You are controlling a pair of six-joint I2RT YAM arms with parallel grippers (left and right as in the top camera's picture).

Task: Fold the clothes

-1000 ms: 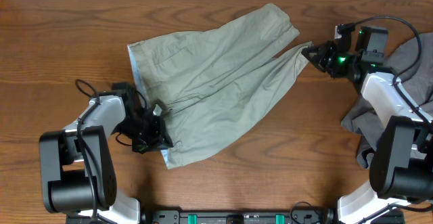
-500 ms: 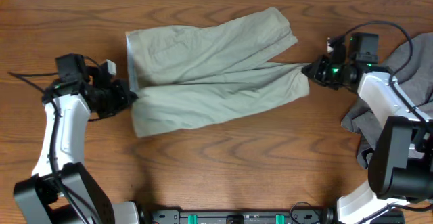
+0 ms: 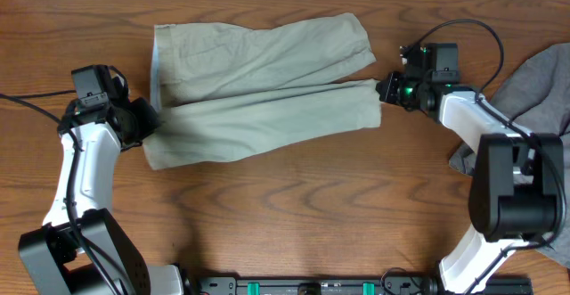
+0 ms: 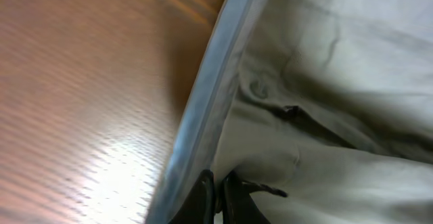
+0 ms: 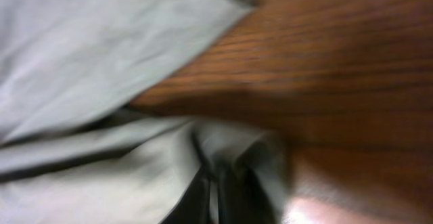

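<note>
Pale khaki shorts (image 3: 263, 86) lie spread across the wooden table, waistband to the left, legs to the right, the near half stretched out in front of the far half. My left gripper (image 3: 150, 124) is shut on the waistband edge (image 4: 203, 122) at the shorts' left end; its fingers (image 4: 218, 195) pinch the cloth. My right gripper (image 3: 385, 90) is shut on the hem of the near leg (image 5: 135, 176) at the right end, its fingers (image 5: 220, 197) buried in fabric.
A grey garment (image 3: 525, 99) lies heaped at the table's right edge, behind my right arm. Bare wood (image 3: 294, 215) runs along the front of the table. Cables trail from both wrists.
The left gripper has carried its end of the shorts left and toward the back. The cloth has gone from a loose diagonal heap to a stretched flat band.
</note>
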